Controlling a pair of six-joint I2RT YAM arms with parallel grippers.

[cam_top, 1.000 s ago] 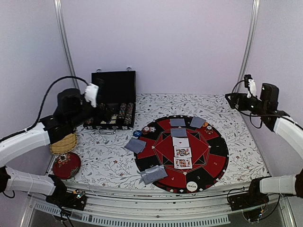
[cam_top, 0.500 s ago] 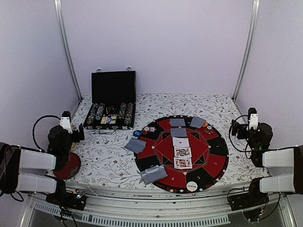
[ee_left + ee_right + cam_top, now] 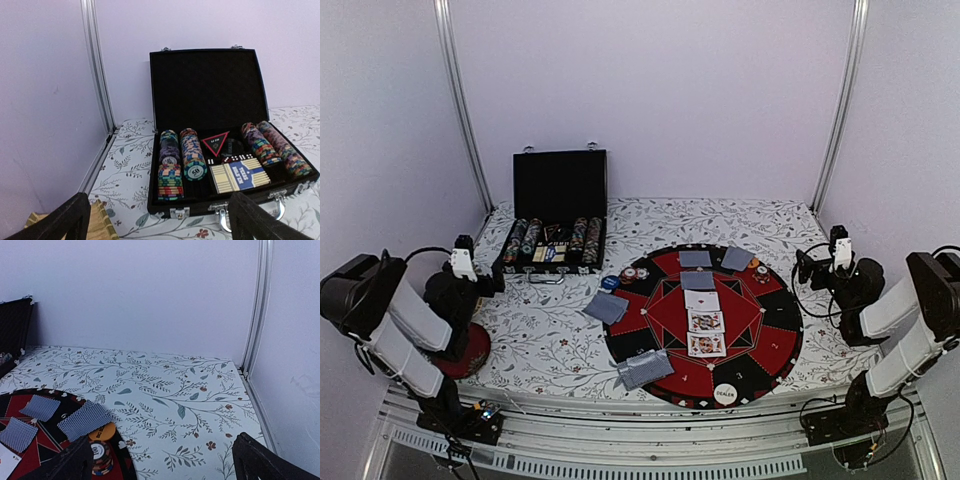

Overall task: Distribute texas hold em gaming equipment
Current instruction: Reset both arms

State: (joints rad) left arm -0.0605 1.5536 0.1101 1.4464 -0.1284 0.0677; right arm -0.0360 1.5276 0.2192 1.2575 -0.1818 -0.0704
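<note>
**A:** Far left, the left gripper [image 3: 159, 200] hovers low, its fingers spread wide with nothing between them. It faces the open black chip case [image 3: 210, 100].

**B:** Rows of poker chips [image 3: 192, 155] sit in that case. In front of it are the blue button [image 3: 610, 283] and some loose chips [image 3: 632, 273], at the edge of the mat [image 3: 775, 310].

**A:** Grey-backed cards [image 3: 607, 307] lie just beside the mat's left rim. Three face-up cards [image 3: 705, 322] run down its centre.

**B:** The DEALER button [image 3: 725, 394] is at the near rim. At the far rim are two more grey cards [image 3: 85, 420], with the orange button [image 3: 102, 431] just beside them.

**A:** Far right, the right gripper [image 3: 164, 439] hangs beside the mat, fingers wide apart and empty.
</note>
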